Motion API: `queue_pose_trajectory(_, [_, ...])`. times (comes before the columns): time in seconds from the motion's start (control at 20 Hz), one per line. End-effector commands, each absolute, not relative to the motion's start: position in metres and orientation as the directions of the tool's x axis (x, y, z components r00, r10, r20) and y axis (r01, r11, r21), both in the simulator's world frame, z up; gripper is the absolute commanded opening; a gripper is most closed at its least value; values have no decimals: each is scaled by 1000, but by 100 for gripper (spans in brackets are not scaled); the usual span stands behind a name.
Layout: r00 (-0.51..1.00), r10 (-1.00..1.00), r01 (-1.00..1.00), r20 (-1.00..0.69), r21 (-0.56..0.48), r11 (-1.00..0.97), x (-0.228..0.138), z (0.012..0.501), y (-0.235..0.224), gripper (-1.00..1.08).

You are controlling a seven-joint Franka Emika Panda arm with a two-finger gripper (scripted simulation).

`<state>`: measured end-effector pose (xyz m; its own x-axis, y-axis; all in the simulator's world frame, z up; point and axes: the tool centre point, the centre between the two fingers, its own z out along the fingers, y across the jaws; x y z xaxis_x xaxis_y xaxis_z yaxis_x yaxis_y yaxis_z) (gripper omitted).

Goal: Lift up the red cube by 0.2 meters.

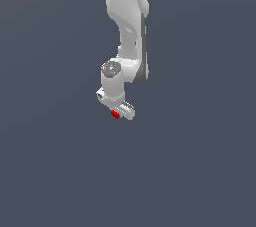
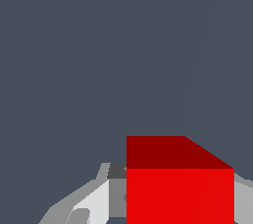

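Exterior view: distant, faces white glossy robot arm [image 1: 127,26] head-on, slightly above, plain grey-blue backdrop. Wrist view: very near, looks along white gripper [image 2: 180,203]. The 2 views share small bright red cube [image 1: 115,114] [image 2: 180,188] and gripper [image 1: 118,111].

We saw only a flat slate-grey backdrop [image 1: 50,171] in the exterior view, same tone edge to edge, w/ no seam btwn floor and wall that we could make out. We couldn't tell whether it was floor, wall or plain void. Wrist view gave us the same grey field [image 2: 74,45], w/ a few very faint, slightly lighter streaks across it. Light was even and diffuse; no cast shadows showed.
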<state>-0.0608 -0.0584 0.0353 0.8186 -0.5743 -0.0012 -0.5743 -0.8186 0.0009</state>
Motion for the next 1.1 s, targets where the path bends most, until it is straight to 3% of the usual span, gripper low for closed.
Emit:
queue_pose_trajectory(0.0, [819,-574,-574,0,0,-819,-61,47,-58,-100])
queue_pose_trajectory(1.05, [818,-575,-575,0,1,-818,-62,213,-59,-100])
